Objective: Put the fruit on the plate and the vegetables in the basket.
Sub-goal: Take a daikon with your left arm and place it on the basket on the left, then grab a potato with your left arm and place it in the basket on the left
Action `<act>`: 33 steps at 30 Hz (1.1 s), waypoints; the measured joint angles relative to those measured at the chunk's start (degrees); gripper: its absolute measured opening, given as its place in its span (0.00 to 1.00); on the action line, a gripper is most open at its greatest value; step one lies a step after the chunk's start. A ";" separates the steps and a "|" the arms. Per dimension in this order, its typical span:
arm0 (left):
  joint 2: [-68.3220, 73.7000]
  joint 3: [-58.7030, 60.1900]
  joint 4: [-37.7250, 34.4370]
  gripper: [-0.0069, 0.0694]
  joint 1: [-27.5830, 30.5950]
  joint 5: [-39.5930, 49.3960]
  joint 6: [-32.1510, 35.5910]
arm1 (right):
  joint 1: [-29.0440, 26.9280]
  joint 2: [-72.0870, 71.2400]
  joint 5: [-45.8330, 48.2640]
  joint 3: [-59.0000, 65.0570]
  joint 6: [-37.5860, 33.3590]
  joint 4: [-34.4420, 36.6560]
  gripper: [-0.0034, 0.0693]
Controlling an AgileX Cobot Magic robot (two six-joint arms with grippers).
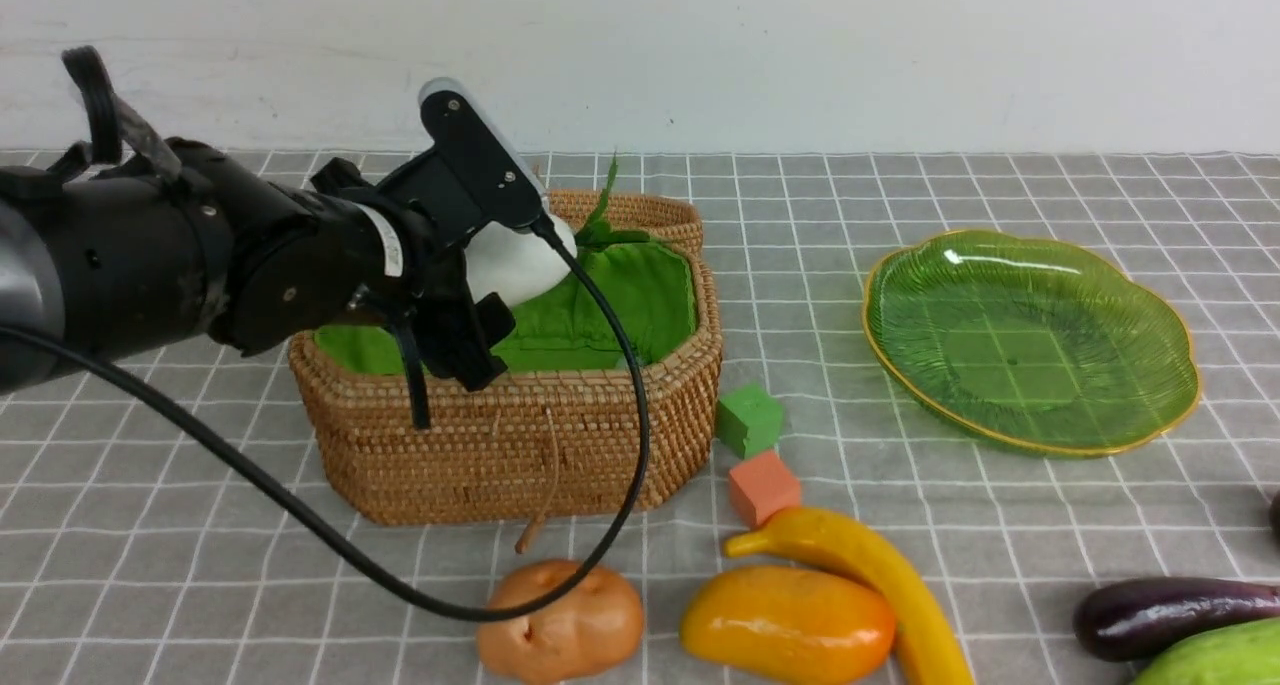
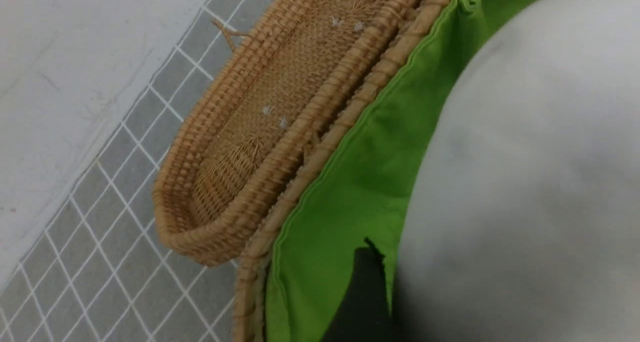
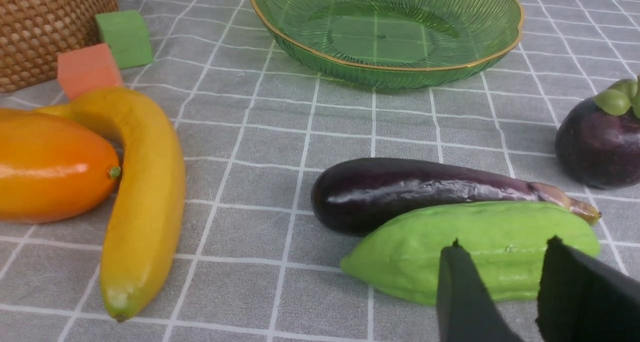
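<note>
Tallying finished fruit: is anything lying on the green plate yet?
No, the plate holds nothing; the banana and mango lie together on the tablecloth.

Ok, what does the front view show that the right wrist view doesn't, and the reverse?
Front view only: the left gripper at the white radish over the lined inside of the basket, and the potato. Right wrist view only: the right gripper, jaws apart, and the round purple fruit nearly whole; the front view catches only its edge. Both: plate, banana, mango, eggplant, cucumber, green cube, orange cube, and the basket's outer wall.
</note>
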 joint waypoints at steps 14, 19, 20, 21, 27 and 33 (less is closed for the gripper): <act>-13.74 0.00 -11.29 0.86 -2.67 20.48 0.94 | 0.00 0.00 0.00 0.00 0.00 0.00 0.38; -13.43 0.93 -21.28 0.86 -7.21 30.53 9.95 | 0.00 0.00 0.00 0.00 0.00 0.00 0.38; -12.88 1.07 -23.43 0.86 -8.53 31.82 11.96 | 0.00 0.00 0.00 0.00 0.00 0.00 0.38; -12.19 1.14 -25.36 0.86 -9.90 32.82 13.61 | 0.00 0.00 0.00 0.00 0.00 0.00 0.38; -6.01 1.14 -29.32 0.86 -14.68 34.20 16.21 | 0.00 0.00 0.00 0.00 0.00 0.00 0.38; 2.99 1.14 -27.74 0.86 -14.50 31.73 16.21 | 0.00 0.00 0.00 0.00 0.00 0.00 0.38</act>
